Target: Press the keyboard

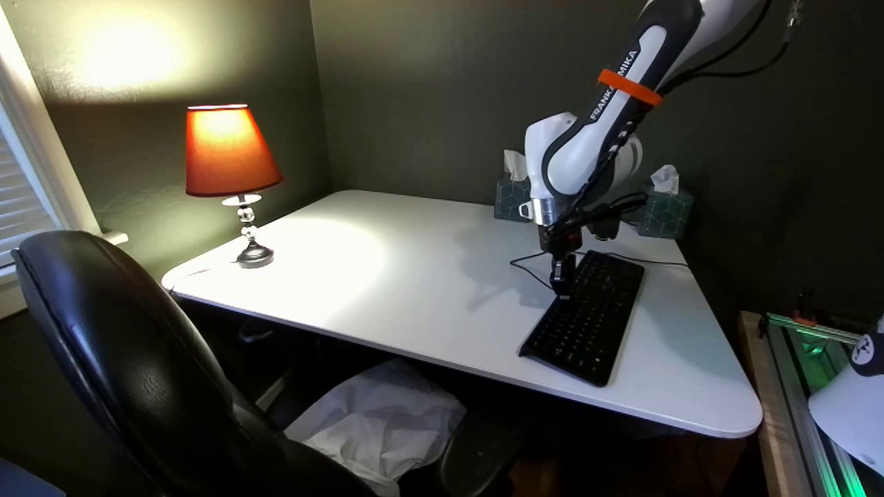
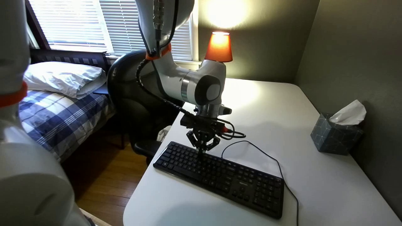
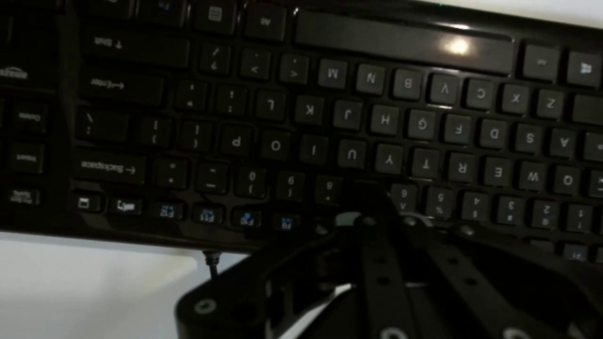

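Note:
The long black keyboard (image 1: 594,324) lies flat on the white desk, and it also shows in an exterior view (image 2: 238,180) and across the wrist view (image 3: 348,113). Its thin dark cable (image 2: 278,163) leaves from the back edge. My gripper (image 1: 563,291) points straight down over the keyboard's back rows, as both exterior views (image 2: 200,153) show. In the wrist view the gripper (image 3: 370,195) is shut with its fingers together and nothing seen between them. Its tips cover the number row between the 6 and 8 keys. I cannot tell whether they touch the keys.
The white desk (image 1: 428,255) carries a lit lamp (image 1: 231,152) at its far end. One tissue box (image 1: 511,197) and another tissue box (image 1: 664,212) stand by the wall. A black office chair (image 1: 131,366) stands at the desk's front edge.

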